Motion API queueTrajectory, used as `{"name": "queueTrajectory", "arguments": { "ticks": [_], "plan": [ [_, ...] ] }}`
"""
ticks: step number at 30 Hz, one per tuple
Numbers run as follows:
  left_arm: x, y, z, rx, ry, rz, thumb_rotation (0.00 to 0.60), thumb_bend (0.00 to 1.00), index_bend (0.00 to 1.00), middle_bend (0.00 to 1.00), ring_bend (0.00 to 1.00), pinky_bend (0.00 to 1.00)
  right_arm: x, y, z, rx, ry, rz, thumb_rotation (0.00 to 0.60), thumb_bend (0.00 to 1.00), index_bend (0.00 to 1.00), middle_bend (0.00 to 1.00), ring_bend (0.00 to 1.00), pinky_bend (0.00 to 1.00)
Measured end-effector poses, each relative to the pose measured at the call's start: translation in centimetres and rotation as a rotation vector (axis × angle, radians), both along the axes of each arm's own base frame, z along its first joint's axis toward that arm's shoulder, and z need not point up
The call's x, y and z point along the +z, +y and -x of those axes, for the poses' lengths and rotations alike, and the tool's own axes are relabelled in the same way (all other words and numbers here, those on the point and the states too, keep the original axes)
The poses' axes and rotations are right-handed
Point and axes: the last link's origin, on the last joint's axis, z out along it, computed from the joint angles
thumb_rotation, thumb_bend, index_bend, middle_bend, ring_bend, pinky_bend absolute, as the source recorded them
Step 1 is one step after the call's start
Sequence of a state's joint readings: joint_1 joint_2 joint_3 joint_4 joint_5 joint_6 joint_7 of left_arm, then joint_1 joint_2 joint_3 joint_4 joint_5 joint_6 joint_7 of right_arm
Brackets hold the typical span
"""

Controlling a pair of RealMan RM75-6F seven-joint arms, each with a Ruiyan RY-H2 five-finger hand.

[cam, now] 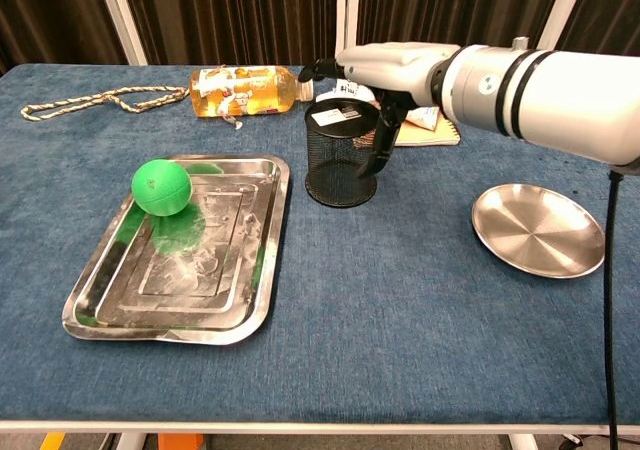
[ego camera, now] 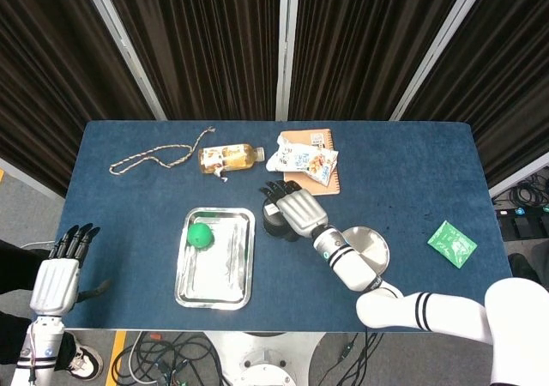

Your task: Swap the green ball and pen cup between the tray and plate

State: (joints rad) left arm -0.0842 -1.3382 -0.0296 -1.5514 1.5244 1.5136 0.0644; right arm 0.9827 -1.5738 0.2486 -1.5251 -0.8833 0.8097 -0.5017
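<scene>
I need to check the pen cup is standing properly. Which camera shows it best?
The chest view: the pen cup stands upright on the cloth beside the tray, mesh wall mostly visible. In the head view the right hand covers most of it.

A robot test booth in a lab, not a home or shop

Dark pleated curtains (ego camera: 206, 43) hung between pale metal posts (ego camera: 287, 47) close off the whole upper part of the head view, like a screened-off recording cell; a tabletop (ego camera: 403, 163) covered in plain blue cloth fills the middle, standing on a grey floor (ego camera: 21, 189) with loose black cables (ego camera: 167, 347) bundled along the bottom edge and more at the right edge of the frame; the objects laid out are an unrelated mix, among them a rope (ego camera: 154, 156), a drink bottle (ego camera: 230, 157) on its side, a snack packet (ego camera: 302, 160) and a steel tray (ego camera: 243, 270)
</scene>
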Motion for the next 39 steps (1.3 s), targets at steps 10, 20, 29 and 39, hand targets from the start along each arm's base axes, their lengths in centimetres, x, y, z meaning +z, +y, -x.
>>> {"name": "queueTrajectory", "arguments": {
  "ticks": [10,20,29,39],
  "plan": [
    [-1.2,1.4,-1.5,-0.038,-0.019,0.087,0.600,0.10,0.11,0.08,0.01,0.20,8.4,1.7,3.9,-0.043,-0.093,0.157,0.600,0.00,0.00,0.03,0.00,0.10],
    [-4.1,5.9,-5.4,-0.154,-0.064,0.220,0.600,0.10,0.11,0.08,0.01,0.20,16.2,6.1,11.6,-0.150,-0.177,0.293,0.600,0.00,0.00,0.04,0.00,0.10],
    [-7.5,8.6,-8.3,-0.224,-0.010,0.341,0.600,0.10,0.12,0.09,0.01,0.20,18.3,9.0,15.1,-0.187,-0.247,0.353,0.600,0.00,0.00,0.04,0.00,0.10],
    [-10.4,10.8,-9.8,-0.255,0.057,0.403,0.600,0.14,0.18,0.16,0.09,0.29,18.8,9.0,16.6,-0.216,-0.261,0.368,0.600,0.00,0.00,0.04,0.00,0.10]
  ]
}}
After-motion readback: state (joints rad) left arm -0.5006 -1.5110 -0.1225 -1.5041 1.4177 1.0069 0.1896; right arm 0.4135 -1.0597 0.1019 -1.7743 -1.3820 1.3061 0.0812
